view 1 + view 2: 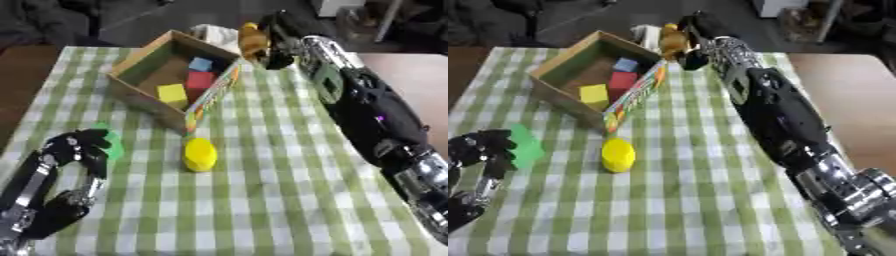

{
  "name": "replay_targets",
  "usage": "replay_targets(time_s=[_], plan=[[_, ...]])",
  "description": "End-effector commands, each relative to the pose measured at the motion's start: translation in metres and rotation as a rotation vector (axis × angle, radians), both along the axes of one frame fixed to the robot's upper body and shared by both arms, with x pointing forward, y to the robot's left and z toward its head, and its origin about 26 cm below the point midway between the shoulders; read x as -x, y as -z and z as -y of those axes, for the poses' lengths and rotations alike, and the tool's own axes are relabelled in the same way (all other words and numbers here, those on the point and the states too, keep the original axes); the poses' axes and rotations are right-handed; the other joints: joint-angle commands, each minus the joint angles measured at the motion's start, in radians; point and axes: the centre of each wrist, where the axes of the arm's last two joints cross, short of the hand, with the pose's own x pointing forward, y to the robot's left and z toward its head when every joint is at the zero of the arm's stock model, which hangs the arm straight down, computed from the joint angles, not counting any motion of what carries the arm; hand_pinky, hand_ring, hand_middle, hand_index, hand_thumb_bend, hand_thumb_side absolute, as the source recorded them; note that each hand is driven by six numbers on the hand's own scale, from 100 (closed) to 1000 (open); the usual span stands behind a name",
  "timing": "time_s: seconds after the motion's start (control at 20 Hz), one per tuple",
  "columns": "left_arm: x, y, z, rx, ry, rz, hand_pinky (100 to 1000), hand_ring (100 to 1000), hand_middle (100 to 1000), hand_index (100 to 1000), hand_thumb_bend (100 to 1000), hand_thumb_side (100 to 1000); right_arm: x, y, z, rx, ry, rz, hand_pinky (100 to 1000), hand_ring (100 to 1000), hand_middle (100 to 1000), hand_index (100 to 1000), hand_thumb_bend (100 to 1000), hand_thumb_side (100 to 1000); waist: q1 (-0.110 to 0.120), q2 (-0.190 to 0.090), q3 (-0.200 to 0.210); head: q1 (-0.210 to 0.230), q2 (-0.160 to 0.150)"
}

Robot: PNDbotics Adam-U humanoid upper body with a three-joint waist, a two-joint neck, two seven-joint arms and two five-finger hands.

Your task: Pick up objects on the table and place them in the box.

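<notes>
One right hand (pixel 267 42) curled round brown object (pixel 252 42), beside box (pixel 140 55) corner

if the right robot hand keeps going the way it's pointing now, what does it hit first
Probably the box. The right robot hand, curled round a brownish object, reaches leftward at the box's far corner, so its rim or open inside comes next. Its height above the rim is unclear.

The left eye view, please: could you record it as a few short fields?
box: cardboard box, open, far left of the green-checked table
inside box: blue block, red block, yellow block
on table: yellow cylinder; green piece
right hand: right hand holds brown object by box's far corner
left hand: left hand, lower left, beside green piece
</notes>
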Motion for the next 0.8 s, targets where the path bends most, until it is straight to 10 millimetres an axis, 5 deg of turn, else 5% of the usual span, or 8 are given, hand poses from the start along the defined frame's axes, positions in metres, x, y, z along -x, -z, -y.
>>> replay_targets(time_s=[0.05,0.4,0.45,0.55,0.65,0.7,0.75,0.8], plan=[[0.000,-0.005,-0.001,-0.008,0.006,0.016,508,615,638,834,100,611,-0.002,-0.014,-0.008,-0.008,-0.002,0.073,736,607,404,432,221,100,0.005,-0.014,0.006,-0.009,0.004],[-0.002,-0.009,0.004,-0.004,0.032,0.031,508,615,638,835,100,611,-0.003,0.001,-0.051,0.004,-0.100,0.051,739,617,434,464,254,100,0.009,0.001,0.047,-0.039,0.004],[-0.003,-0.010,0.005,-0.002,0.036,0.033,509,615,637,835,100,611,-0.002,0.003,-0.056,0.003,-0.114,0.047,739,618,442,472,201,100,0.009,0.003,0.054,-0.042,0.004],[-0.003,-0.011,0.006,0.000,0.044,0.036,509,615,637,835,100,611,-0.002,0.007,-0.065,0.003,-0.136,0.035,745,633,486,541,203,122,0.008,0.006,0.063,-0.046,0.004],[-0.003,-0.012,0.007,0.000,0.049,0.038,509,615,637,835,100,614,-0.001,0.013,-0.071,0.002,-0.148,0.022,755,675,569,699,258,359,0.006,0.009,0.068,-0.050,0.004],[-0.004,-0.012,0.007,0.000,0.050,0.038,509,615,637,835,100,614,-0.001,0.016,-0.073,0.004,-0.150,0.018,755,675,569,699,258,359,0.006,0.009,0.069,-0.051,0.004],[-0.004,-0.013,0.007,0.000,0.052,0.038,509,615,637,835,100,614,-0.001,0.018,-0.073,0.010,-0.149,0.013,765,725,677,865,334,583,0.005,0.010,0.070,-0.051,0.004],[-0.004,-0.013,0.007,0.000,0.053,0.039,509,615,637,835,100,614,-0.001,0.021,-0.074,0.023,-0.143,0.003,765,725,677,865,334,583,0.004,0.010,0.070,-0.052,0.004]])
